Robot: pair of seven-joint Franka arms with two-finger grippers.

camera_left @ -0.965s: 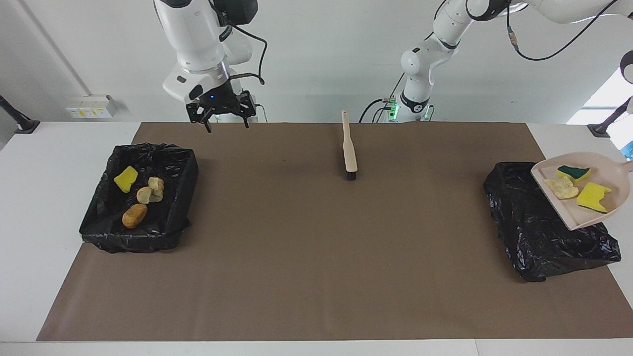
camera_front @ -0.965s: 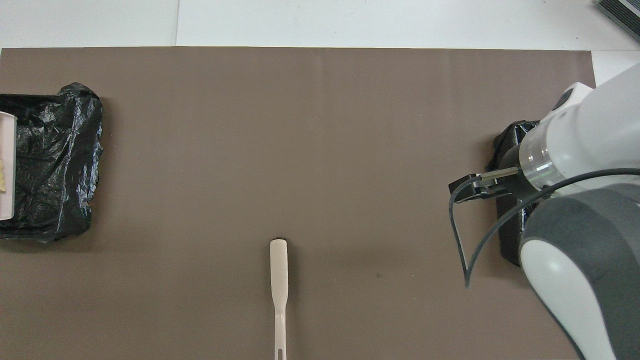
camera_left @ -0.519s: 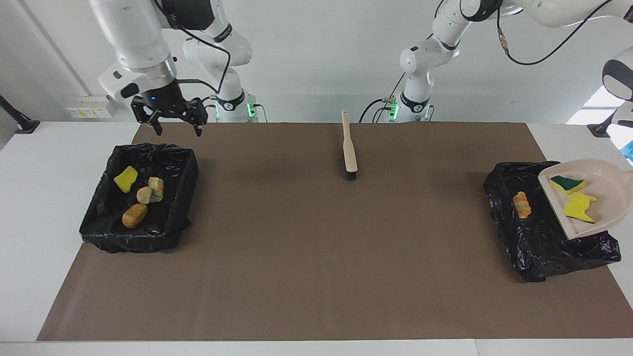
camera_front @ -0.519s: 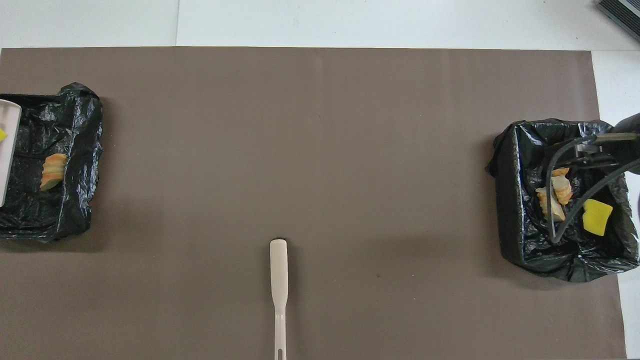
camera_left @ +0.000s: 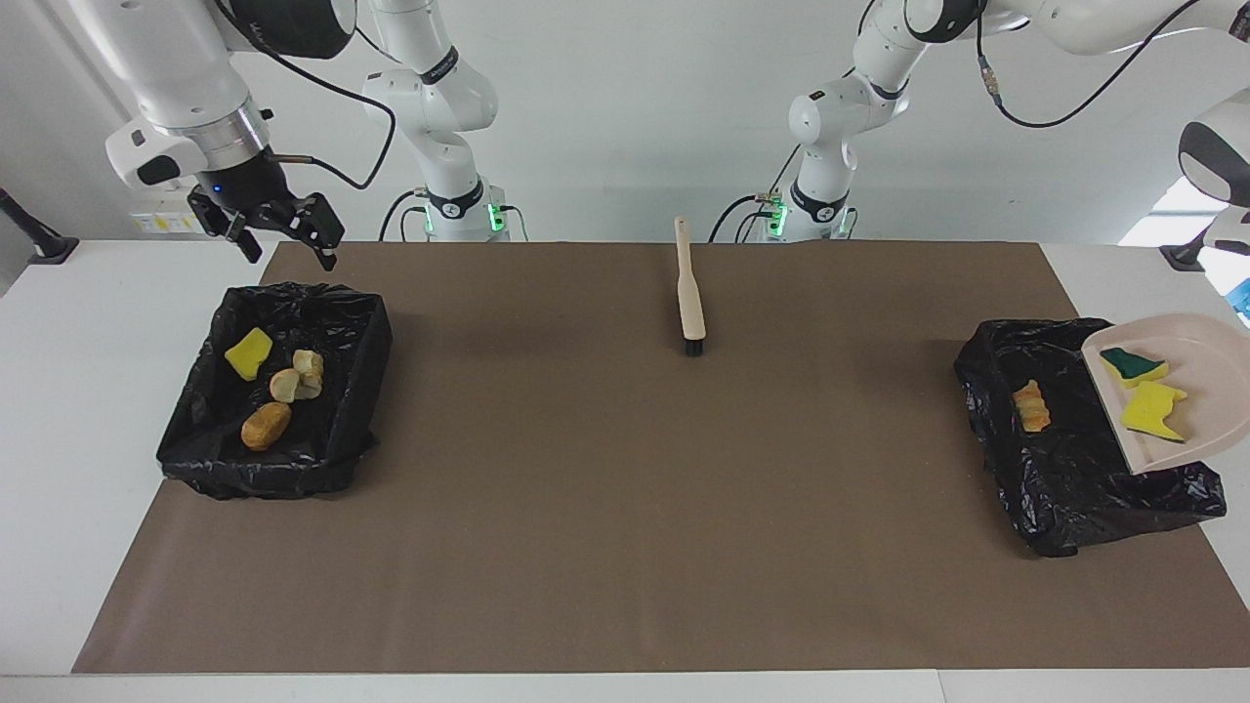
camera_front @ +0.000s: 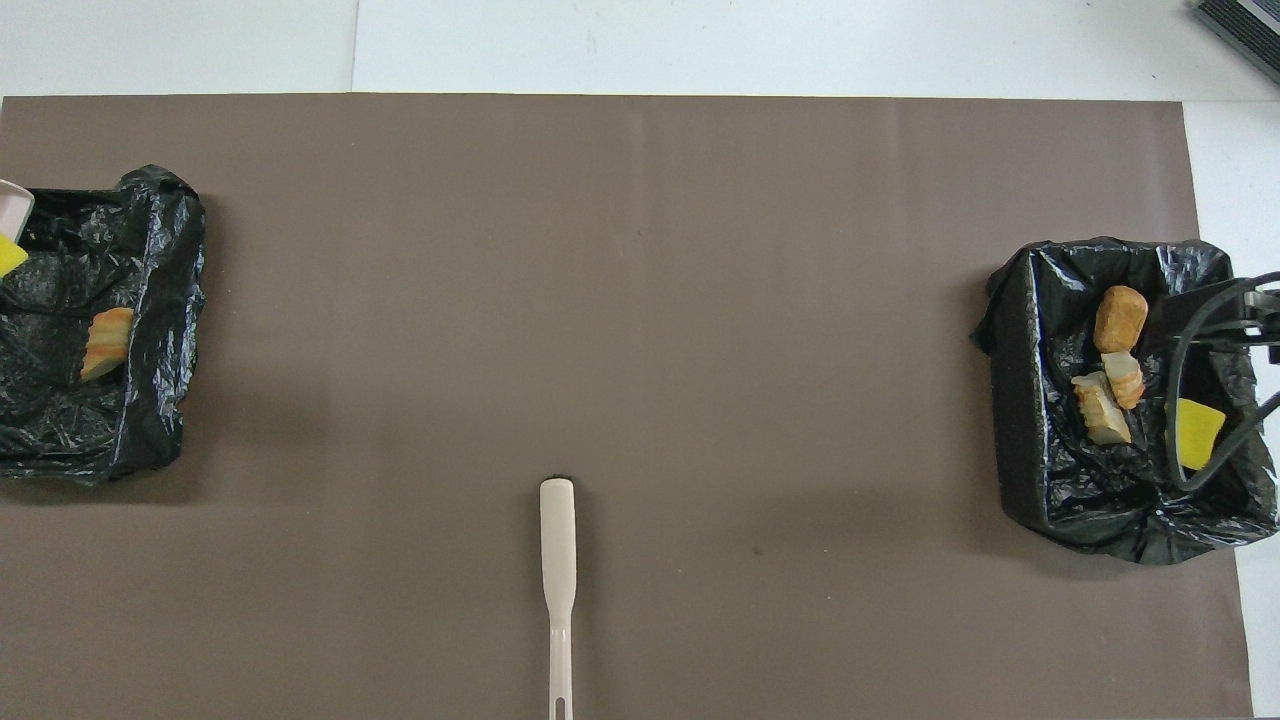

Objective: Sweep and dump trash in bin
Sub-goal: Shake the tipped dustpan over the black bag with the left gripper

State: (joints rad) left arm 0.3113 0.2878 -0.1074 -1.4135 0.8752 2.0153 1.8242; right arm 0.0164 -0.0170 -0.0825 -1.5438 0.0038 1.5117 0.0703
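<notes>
While two sponge chunks [camera_left: 1145, 389] lie on the tilted dustpan [camera_left: 1206, 391] over the black-lined bin [camera_left: 1064, 469] at the left arm's end, one scrap [camera_left: 1029, 405] is already inside — with too little tilt they may stick, with a sideways swing fall outside the rim. The left gripper is out of view, pressed together, presumably on the handle. The right gripper [camera_left: 283, 237], fingers spread, hangs empty above the other bin [camera_left: 361, 391] — waiting
</notes>
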